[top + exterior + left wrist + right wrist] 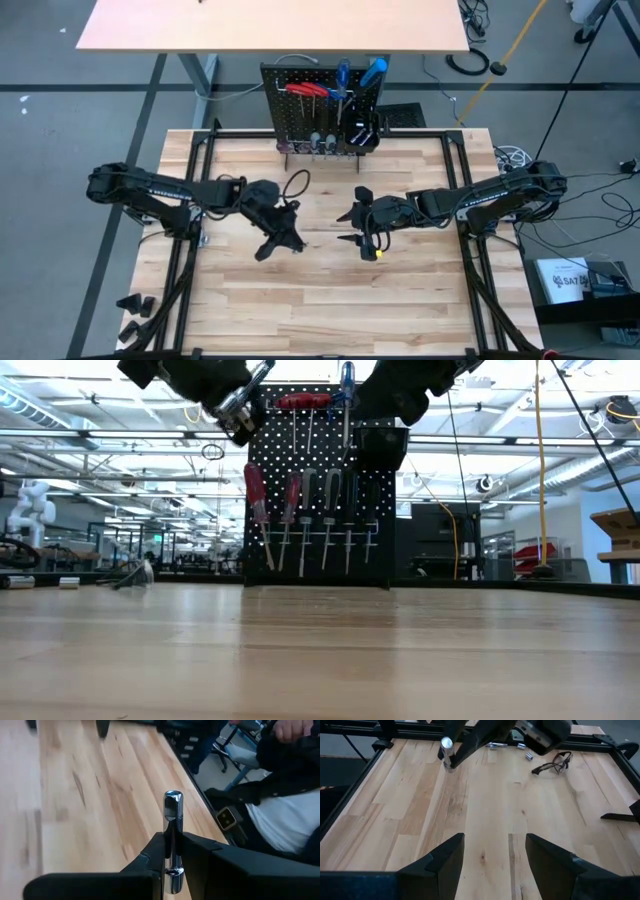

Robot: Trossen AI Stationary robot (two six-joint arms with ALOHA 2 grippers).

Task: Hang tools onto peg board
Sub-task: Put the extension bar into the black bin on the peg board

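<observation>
Only "SAT…" lettering, box (568, 279) beside table (330, 290).

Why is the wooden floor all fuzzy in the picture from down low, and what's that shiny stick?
Low view: the table sits too close to the lens, so it blurs, while the peg board farther back looks sharp. Left wrist view: the metal piece in the left gripper catches bright glints of light.

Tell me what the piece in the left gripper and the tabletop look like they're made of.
The small piece clamped in the left gripper looks like polished metal: silvery, with mirror-like highlights. The tabletop looks like pale wood planks, with visible grain and seams, probably a smooth sealed finish.
</observation>
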